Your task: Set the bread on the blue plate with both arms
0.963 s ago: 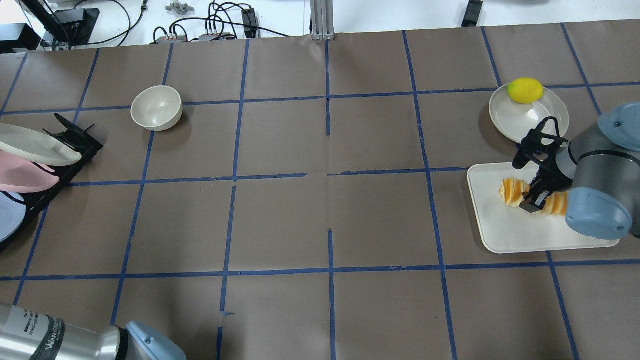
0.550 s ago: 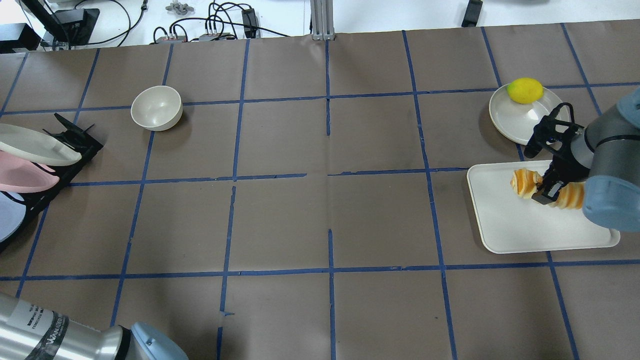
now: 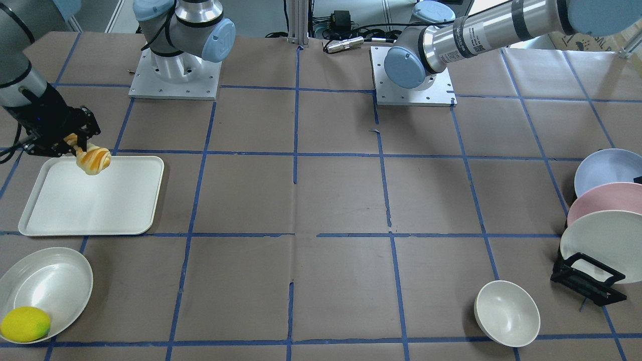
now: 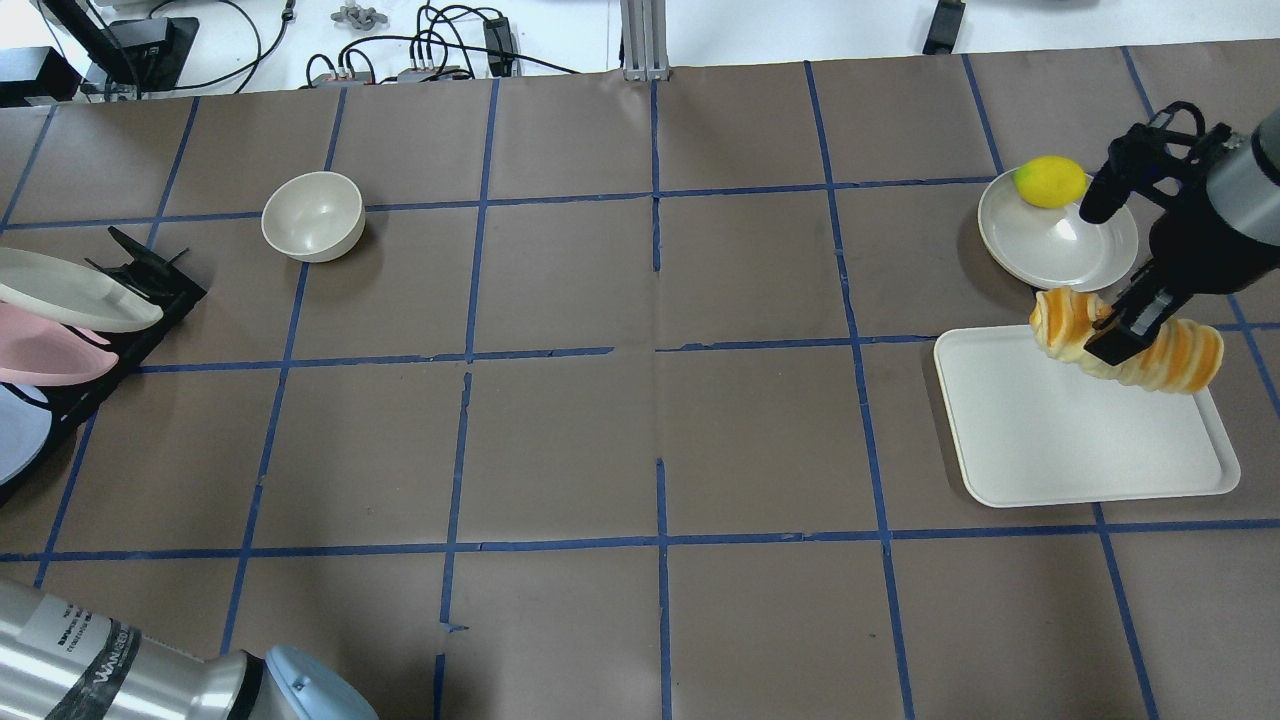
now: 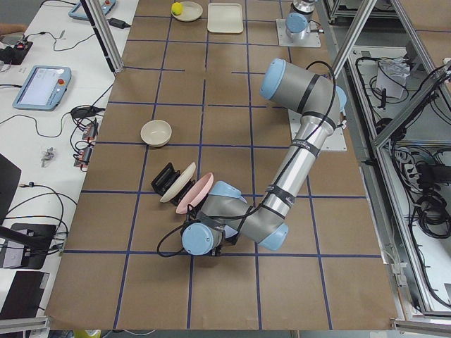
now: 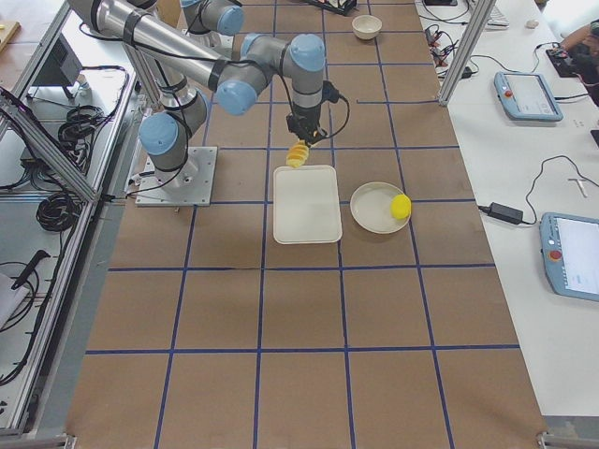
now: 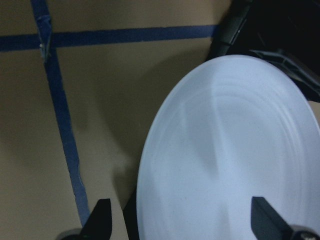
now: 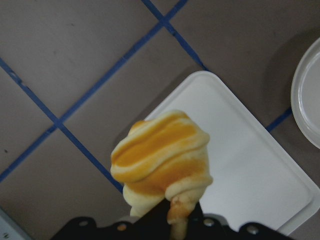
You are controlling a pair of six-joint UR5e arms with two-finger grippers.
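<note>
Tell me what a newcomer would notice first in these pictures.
The orange, cream-striped bread stands out first. The right gripper holds it in the air above the white tray on the robot's right. Next comes the yellow lemon on a round dish beside the tray. Across the table, the blue plate stands on edge in a black rack.

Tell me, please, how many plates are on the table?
4. The blue plate, pink plate and white plate stand in the black rack; a fourth plate, holding the lemon, lies beside the tray. None seems hidden.
</note>
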